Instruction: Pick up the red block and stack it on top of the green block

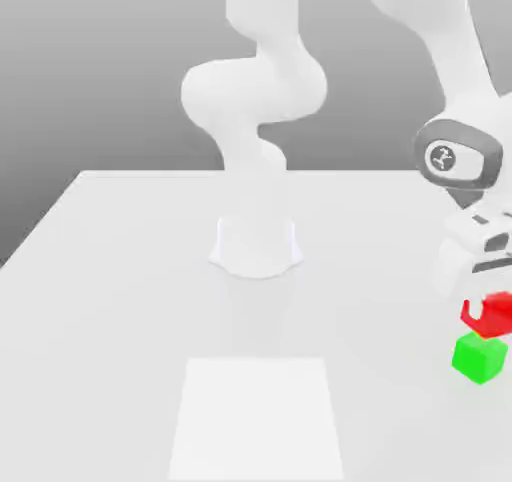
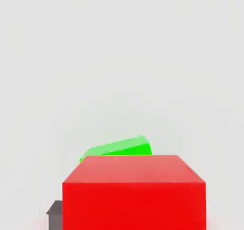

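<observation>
At the exterior view's right, my gripper (image 1: 484, 306) is shut on the red block (image 1: 493, 315) and holds it off the table. The green block (image 1: 479, 358) rests on the table directly beneath it, with a small gap between the two cubes, and sits slightly toward the exterior view's left of the red one. In the hand view the red block (image 2: 134, 193) sits close to the camera and covers most of the green block (image 2: 119, 147), of which just a strip of the top face peeks past the red cube's edge.
The arm's round white base (image 1: 256, 245) stands at the middle of the white table (image 1: 120, 270). A paler rectangular patch (image 1: 257, 415) lies on the table near the front. The blocks sit close to the exterior view's right border.
</observation>
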